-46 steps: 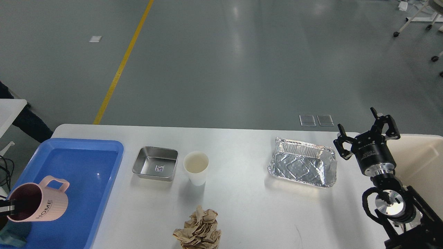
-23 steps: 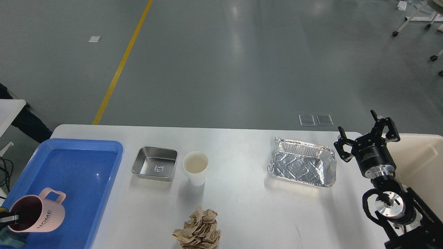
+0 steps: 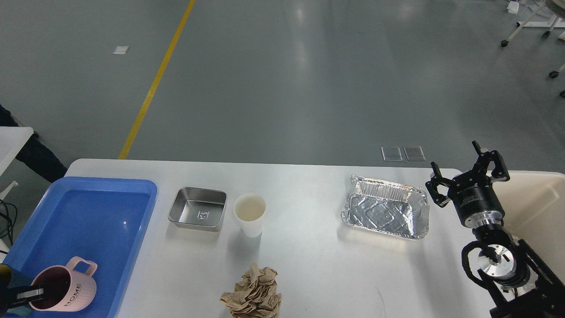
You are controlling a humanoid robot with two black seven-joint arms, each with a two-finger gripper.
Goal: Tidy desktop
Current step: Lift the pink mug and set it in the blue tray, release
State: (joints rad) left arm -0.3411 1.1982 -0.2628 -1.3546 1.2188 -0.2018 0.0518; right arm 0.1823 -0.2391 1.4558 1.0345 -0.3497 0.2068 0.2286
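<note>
Right arm point(image 3: 501, 260): black housings, silver metal rings at wrist joints, black cable loop beside round silver joint cap. Right gripper point(image 3: 468, 170): black, 2 angular skeletal fingers on cylindrical black base with faint white lettering. Left gripper point(image 3: 17, 295): only silver-and-black finger visible at frame edge.

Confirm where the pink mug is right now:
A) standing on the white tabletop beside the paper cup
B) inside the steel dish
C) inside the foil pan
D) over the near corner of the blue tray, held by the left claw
D: the pink mug sits low over the near left corner of the blue tray, with the left claw gripping its rim.
</note>
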